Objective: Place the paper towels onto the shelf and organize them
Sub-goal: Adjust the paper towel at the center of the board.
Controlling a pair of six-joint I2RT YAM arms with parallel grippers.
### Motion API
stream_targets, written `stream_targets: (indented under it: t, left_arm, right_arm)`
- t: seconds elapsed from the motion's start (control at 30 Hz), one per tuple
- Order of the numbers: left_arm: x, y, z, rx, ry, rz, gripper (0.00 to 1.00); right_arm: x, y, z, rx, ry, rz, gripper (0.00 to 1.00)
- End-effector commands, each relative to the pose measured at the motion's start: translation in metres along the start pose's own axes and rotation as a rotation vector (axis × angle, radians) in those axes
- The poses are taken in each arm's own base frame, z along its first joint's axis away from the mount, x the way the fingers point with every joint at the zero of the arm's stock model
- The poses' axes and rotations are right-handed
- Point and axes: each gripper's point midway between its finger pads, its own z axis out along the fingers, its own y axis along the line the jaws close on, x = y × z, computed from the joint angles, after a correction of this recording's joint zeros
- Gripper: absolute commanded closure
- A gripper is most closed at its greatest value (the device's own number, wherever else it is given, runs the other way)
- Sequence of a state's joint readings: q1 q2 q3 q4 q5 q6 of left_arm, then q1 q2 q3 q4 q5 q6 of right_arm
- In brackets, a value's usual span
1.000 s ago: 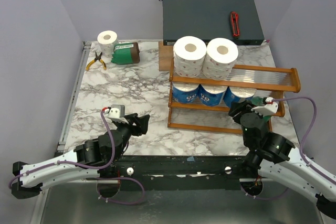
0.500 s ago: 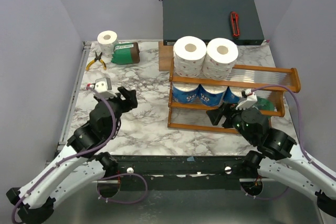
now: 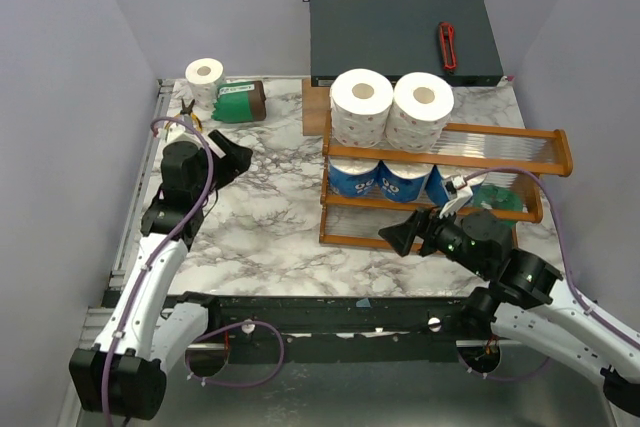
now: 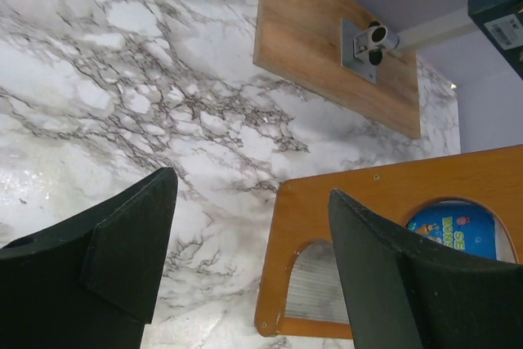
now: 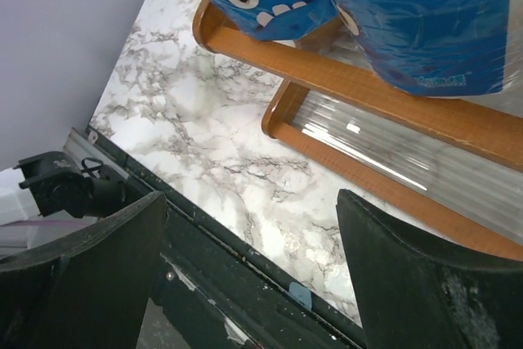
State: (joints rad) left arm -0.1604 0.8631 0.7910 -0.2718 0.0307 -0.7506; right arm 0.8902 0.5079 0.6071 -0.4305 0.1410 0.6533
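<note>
The left gripper [image 3: 232, 159] and right gripper [image 3: 400, 239] are wide open, holding nothing. Two white rolls [image 3: 390, 107] top the shelf [image 3: 540, 134], with blue rolls [image 3: 380, 179] under them. A lone white roll [image 3: 204, 75] and a green roll [image 3: 238, 102] sit by the table's [image 3: 270, 197] far-left edge.

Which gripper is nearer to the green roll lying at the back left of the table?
Left. The left gripper is close in front of the green roll; the right gripper is far off, before the shelf.

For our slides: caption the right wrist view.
Open right gripper over white marble tabletop, facing blue-wrapped paper towel rolls on orange-brown wooden shelf.
</note>
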Motion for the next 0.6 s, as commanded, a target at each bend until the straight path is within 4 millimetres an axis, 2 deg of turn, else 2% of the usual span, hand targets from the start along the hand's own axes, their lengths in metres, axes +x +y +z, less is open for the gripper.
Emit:
stream_targets:
  t: [0.0,0.1,0.27,0.33,0.57]
  left_arm:
    - [-0.003,-0.019,0.009,0.118,0.062,-0.058,0.24]
    - [0.001,-0.017,0.014,0.153,0.084,-0.085,0.23]
    - [0.019,-0.038,0.010,0.315,0.167,-0.080,0.22]
    - [0.021,-0.046,0.003,0.366,0.168,-0.056,0.22]
    - [0.010,-0.092,-0.030,0.530,0.021,0.192,0.22]
  right_arm:
    - [0.012,0.008,-0.002,-0.077,0.021,0.020,0.12]
    - [0.019,0.004,-0.001,-0.079,0.022,0.051,0.12]
    - [0.015,-0.008,-0.001,-0.025,-0.026,0.080,0.12]
    - [0.012,-0.012,-0.001,0.000,-0.047,0.086,0.12]
    - [0.010,-0.021,0.001,0.041,-0.070,0.100,0.12]
